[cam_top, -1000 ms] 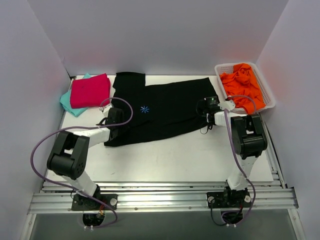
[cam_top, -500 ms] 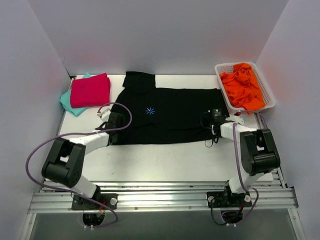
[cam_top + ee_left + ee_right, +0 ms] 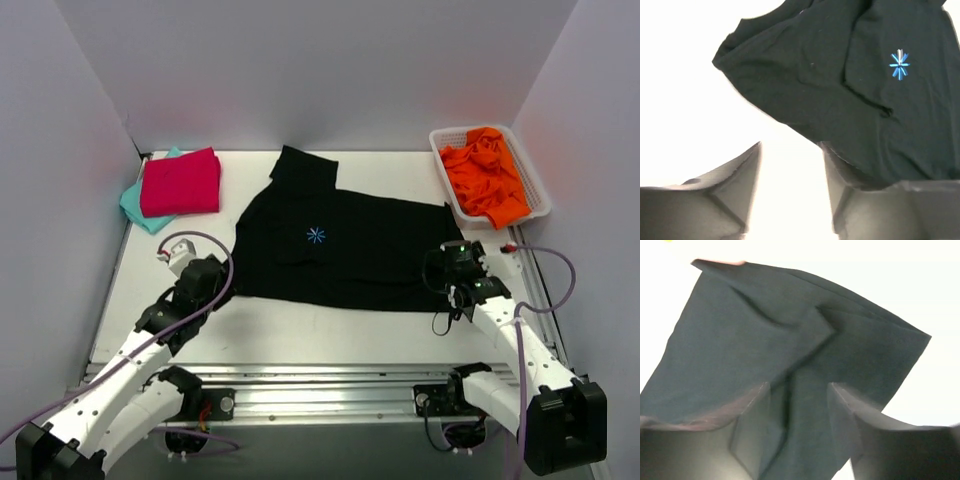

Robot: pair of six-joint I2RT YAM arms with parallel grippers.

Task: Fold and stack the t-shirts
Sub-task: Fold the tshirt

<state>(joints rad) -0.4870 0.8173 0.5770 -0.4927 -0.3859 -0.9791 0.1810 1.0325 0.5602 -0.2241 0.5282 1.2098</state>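
Observation:
The black t-shirt (image 3: pixel 350 255) lies spread flat in the middle of the table, its light-blue asterisk (image 3: pixel 316 236) facing up and one sleeve (image 3: pixel 305 168) pointing to the back. My left gripper (image 3: pixel 218 283) is open at the shirt's near-left corner; in the left wrist view the left gripper (image 3: pixel 790 150) has only bare table between its fingers, and the black shirt (image 3: pixel 840 85) lies just ahead. My right gripper (image 3: pixel 443 270) is open over the shirt's right corner, and the right wrist view shows the right gripper (image 3: pixel 799 387) astride creased black cloth (image 3: pixel 765 330) without pinching it. The folded magenta t-shirt (image 3: pixel 181 182) rests on the teal one (image 3: pixel 134 206) at the back left.
A white basket (image 3: pixel 534 184) at the back right holds crumpled orange cloth (image 3: pixel 485 172). White walls stand on three sides. The metal rail (image 3: pixel 320 395) runs along the near edge by the arm bases.
Both arms drew back toward the near edge, dragging the black shirt nearer and to the right. Both grippers then opened and let go of it.

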